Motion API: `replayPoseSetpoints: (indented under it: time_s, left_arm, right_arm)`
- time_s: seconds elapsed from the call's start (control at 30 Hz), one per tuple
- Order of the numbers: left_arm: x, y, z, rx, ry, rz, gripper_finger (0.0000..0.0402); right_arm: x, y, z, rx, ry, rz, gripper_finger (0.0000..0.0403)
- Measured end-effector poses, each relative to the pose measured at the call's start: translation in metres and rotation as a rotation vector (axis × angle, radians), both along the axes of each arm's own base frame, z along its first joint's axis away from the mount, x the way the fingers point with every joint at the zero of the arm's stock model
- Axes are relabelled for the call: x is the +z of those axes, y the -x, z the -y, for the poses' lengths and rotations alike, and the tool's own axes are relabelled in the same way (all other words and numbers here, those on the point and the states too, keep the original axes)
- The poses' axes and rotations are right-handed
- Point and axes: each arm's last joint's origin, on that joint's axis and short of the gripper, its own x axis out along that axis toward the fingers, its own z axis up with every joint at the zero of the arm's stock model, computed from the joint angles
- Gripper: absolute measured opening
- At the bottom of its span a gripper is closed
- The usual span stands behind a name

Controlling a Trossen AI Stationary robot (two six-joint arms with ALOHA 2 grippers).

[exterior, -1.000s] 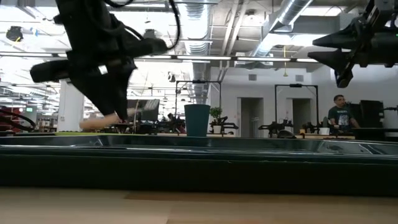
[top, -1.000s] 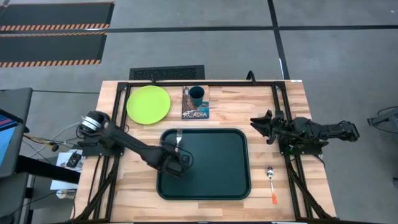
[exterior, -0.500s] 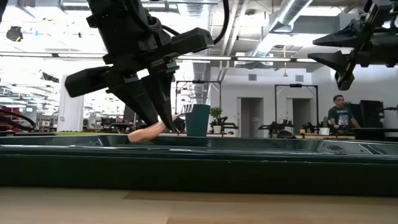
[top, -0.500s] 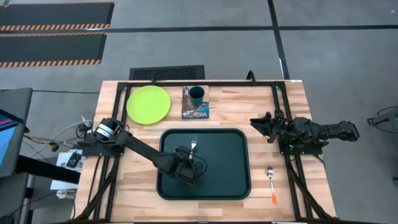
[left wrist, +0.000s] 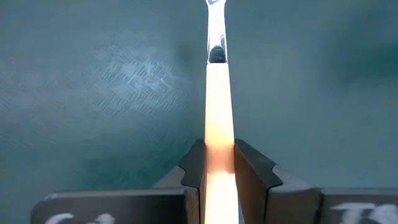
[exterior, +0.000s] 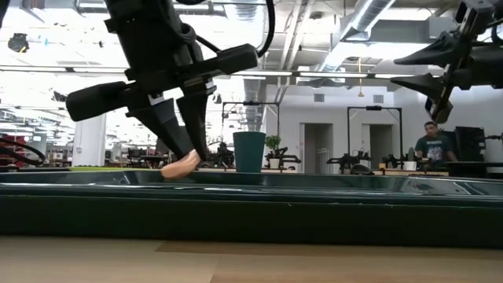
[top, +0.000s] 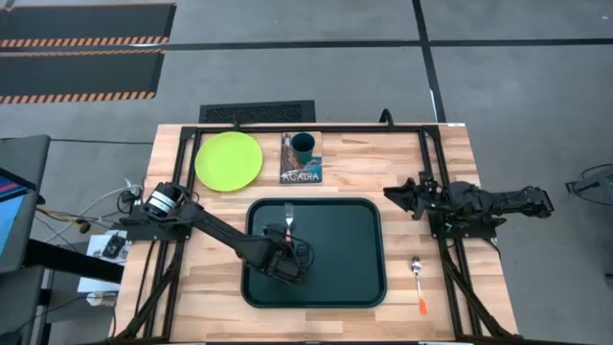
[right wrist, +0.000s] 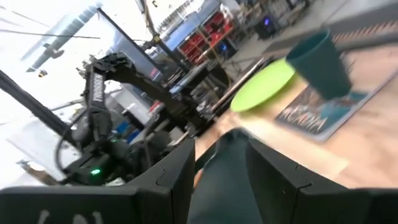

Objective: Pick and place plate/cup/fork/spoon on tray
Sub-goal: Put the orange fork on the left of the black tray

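Your fork (top: 287, 217) sits over the left half of the tray (top: 354, 278), tines toward the far rim, its orange handle clamped between the fingers (left wrist: 255, 174) of your left end effector (top: 287, 251). In the left wrist view the handle runs straight out from between the two dark fingers, with the tray's dark floor behind it. In the low view the handle's end hangs just above the tray's rim; you cannot tell from it whether the fork touches the tray floor.

The tray lies in the middle of the desk (top: 441, 172), nearer the front edge. Behind it, the lime-green plate (top: 229, 160) rests at the far left of the desk. Just beside the plate is the Acadia book (top: 301, 172), and the dark teal cup (top: 303, 146) stands upright on the book's far end. The spoon (top: 419, 284) lies on the desk to the right of the tray, bowl away from the front edge, apart from the tray.

Your right end effector (top: 395, 195) hovers above the right side of the desk, fingers spread and holding nothing, well apart from the spoon.
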Motion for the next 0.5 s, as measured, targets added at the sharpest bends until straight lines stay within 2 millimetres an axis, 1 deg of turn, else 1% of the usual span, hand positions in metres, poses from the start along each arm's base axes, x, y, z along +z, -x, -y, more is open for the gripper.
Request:
replayPoseSetpoints:
  time_s: [0.13, 0.27, 0.5]
  left_arm:
    - [0.0, -0.0001, 0.0, 0.036, 0.011, 0.017, 0.0039]
    - [-0.0002, 0.0005, 0.0007, 0.002, 0.012, -0.005, 0.0039]
    - [-0.0011, 0.0091, 0.0064, -0.018, 0.001, -0.065, 0.0039]
  right_arm:
    - [-0.0012, -0.0003, -0.0015, 0.055, -0.044, -0.007, 0.0169]
    - [-0.0015, -0.0004, -0.0023, 0.084, -0.042, -0.011, 0.0169]
    - [-0.002, -0.0004, -0.0021, 0.077, -0.042, -0.016, 0.0169]
